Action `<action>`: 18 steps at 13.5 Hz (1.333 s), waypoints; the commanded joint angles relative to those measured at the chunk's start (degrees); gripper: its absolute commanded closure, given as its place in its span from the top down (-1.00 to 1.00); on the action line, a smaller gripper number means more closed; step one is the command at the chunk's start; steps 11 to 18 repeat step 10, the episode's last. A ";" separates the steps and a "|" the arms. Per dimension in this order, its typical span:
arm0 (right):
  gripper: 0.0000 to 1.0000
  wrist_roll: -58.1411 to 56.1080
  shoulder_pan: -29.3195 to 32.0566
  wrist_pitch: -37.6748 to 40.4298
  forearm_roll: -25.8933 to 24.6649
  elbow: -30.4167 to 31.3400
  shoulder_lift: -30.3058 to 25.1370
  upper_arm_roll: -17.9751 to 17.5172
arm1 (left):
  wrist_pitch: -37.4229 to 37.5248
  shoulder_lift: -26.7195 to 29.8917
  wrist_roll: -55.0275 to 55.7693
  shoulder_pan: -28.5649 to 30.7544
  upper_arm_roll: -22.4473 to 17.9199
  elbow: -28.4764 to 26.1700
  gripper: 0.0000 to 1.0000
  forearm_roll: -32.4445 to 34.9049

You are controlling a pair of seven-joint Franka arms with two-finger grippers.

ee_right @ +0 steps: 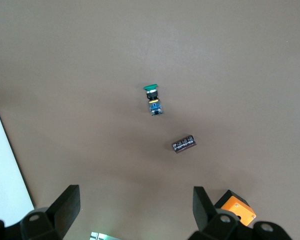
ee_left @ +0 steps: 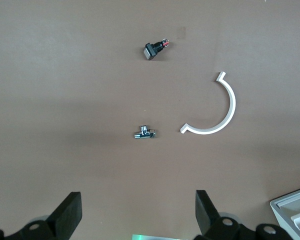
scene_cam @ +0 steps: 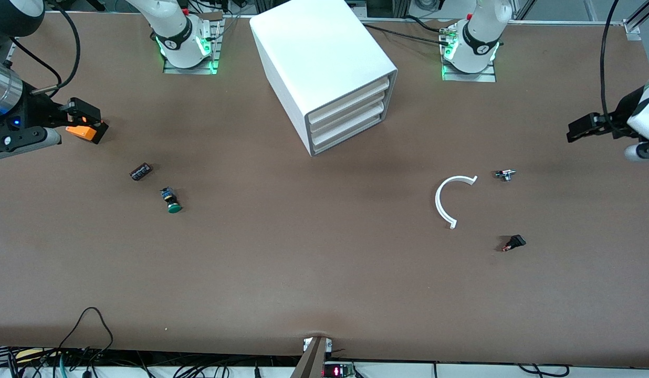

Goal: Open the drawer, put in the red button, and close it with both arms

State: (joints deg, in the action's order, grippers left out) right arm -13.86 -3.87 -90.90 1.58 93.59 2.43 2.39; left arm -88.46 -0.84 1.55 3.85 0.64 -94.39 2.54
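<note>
My right gripper (ee_right: pixel 135 192) hangs over the table's edge at the right arm's end, fingers spread wide and holding nothing. An orange block (ee_right: pixel 236 209) sits on the table, well below the fingers. Near it on the brown table (scene_cam: pixel 282 262) lie a small black ridged block (scene_cam: pixel 140 171) and, a little nearer the front camera, a green-capped push button (scene_cam: pixel 171 200) on its side; neither is mine to fetch. Mid-table, close to the bases, stands the white box cabinet (scene_cam: pixel 319 47). All three drawers are shut, and I want the middle wide, shallow white drawer (scene_cam: pixel 349 114). I see no handle, so I judge I must hook a fingertip under its front lip. It looks light and free-sliding, and the cabinet may skate unless my other arm braces it. Toward the left arm's end lie a white plastic half-ring (scene_cam: pixel 453 199), a small chrome fitting (scene_cam: pixel 505 175), and, nearer the front camera, a small black piece with a red end (scene_cam: pixel 513 243). I take that piece for the red button, though I make out no blue on it. It should be hard, light and apt to roll, so I would pinch across the black body, not the cap. My left gripper (ee_left: pixel 140 200) hangs over that end, fingers wide apart and empty.
</note>
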 commanded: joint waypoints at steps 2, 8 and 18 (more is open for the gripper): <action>1.00 0.59 0.44 0.55 0.09 -0.87 -0.06 -0.46 | 1.62 4.52 -1.29 -0.68 -0.73 -2.82 1.00 -0.43; 1.00 0.59 0.44 0.55 0.09 -0.87 -0.06 -0.46 | 2.33 5.76 -1.64 -0.24 -0.47 -2.47 1.00 -2.18; 1.00 0.59 0.52 0.55 0.09 -0.87 -0.06 -0.46 | 2.33 5.93 -1.82 -0.16 -0.47 -2.56 1.00 -2.10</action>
